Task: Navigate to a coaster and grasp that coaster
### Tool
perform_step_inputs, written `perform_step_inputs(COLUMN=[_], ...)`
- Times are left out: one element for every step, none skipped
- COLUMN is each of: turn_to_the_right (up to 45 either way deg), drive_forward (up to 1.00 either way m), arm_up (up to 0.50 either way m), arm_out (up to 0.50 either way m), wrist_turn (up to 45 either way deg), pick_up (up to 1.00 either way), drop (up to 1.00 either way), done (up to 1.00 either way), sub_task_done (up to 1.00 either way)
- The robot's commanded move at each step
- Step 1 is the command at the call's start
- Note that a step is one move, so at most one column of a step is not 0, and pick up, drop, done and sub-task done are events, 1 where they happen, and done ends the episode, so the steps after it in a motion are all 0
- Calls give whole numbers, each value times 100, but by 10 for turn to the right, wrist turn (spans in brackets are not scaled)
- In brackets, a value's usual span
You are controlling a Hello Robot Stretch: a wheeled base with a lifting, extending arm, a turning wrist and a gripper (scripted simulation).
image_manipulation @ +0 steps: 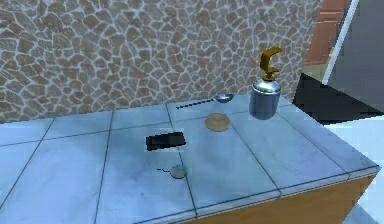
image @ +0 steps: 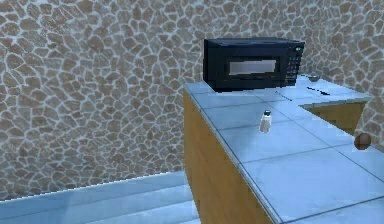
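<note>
End effector: we are not able to tell its state from these views.

Arm side view: we are logging the coaster (image_manipulation: 217,122), a flat tan disc, lying on the blue-tiled counter (image_manipulation: 70,175) toward its back, near the pebble-patterned wall (image_manipulation: 100,50). Just to the view's right of the coaster a silver canister with a curved yellow top (image_manipulation: 264,95) is standing upright; we cannot tell whether the two are touching. Behind the coaster a spoon (image_manipulation: 205,101) is lying flat, its bowl pointing toward the canister. Closer to the counter's front edge and to the view's left of the coaster, a dark flat rectangle (image_manipulation: 165,141) is lying apart from it. Below that sits a small grey blob (image_manipulation: 178,171) that we are leaving unidentified.

Forward view: we are seeing a black microwave (image: 253,63) sitting at the counter's far end. A small white bottle (image: 266,122) is standing upright on the tiles in front of it, apart from it. A brown round thing (image: 363,141) is showing near the view's right edge. Pale blue floor (image: 100,200) is lying to the view's left.
</note>
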Motion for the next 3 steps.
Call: perform_step_inputs(turn_to_the_right=[0, 0, 0], drive_forward=[0, 0, 0], arm_up=[38, 0, 0], arm_out=[0, 14, 0], wrist_turn=[0, 0, 450], pick_up=[0, 0, 0], drop=[0, 0, 0], done=[0, 0, 0], sub_task_done=[0, 0, 0])
